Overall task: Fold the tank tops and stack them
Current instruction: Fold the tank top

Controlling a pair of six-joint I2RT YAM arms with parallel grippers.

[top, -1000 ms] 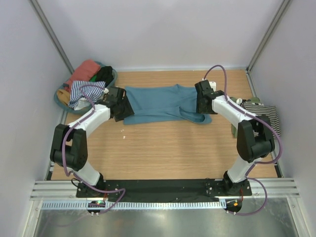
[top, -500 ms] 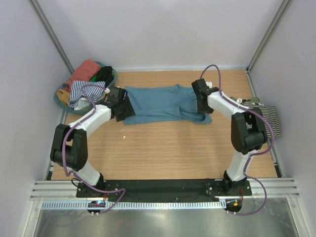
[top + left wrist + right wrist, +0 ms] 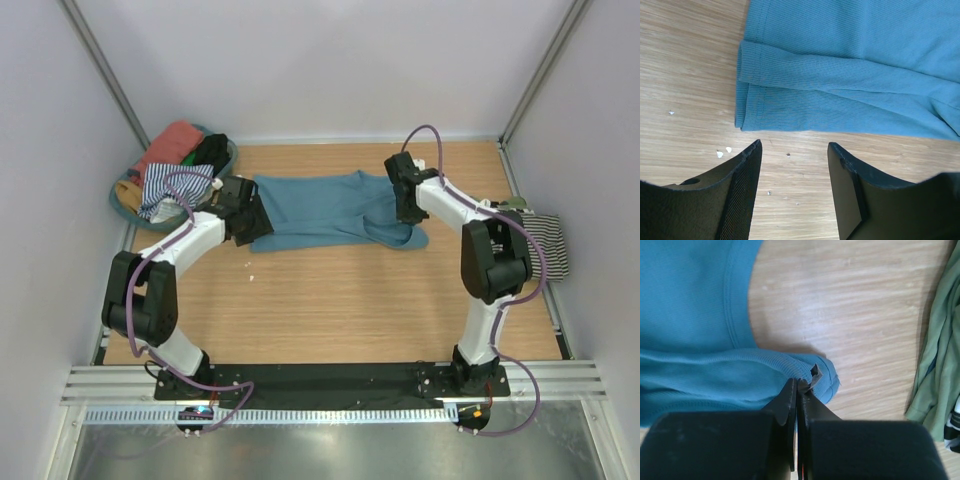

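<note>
A teal blue tank top point(image 3: 320, 210) lies spread flat across the far middle of the wooden table. My left gripper point(image 3: 250, 218) hovers at its hem end. In the left wrist view it point(image 3: 795, 146) stands open over bare wood, just short of the folded hem point(image 3: 790, 100). My right gripper point(image 3: 408, 207) is at the shoulder end. In the right wrist view it point(image 3: 799, 382) is shut on the bunched strap of the teal top point(image 3: 700, 370). More tank tops, coral point(image 3: 172, 143) and striped point(image 3: 165, 185), fill the basket.
A round teal basket point(image 3: 122, 208) stands at the far left by the wall. A striped top point(image 3: 545, 245) and an olive green one point(image 3: 940, 360) lie at the right edge. Small white crumbs point(image 3: 722, 151) dot the wood near the left fingers.
The right gripper has slid left and farther along the shoulder end and closed on the teal strap. The left gripper has stayed put, open.
</note>
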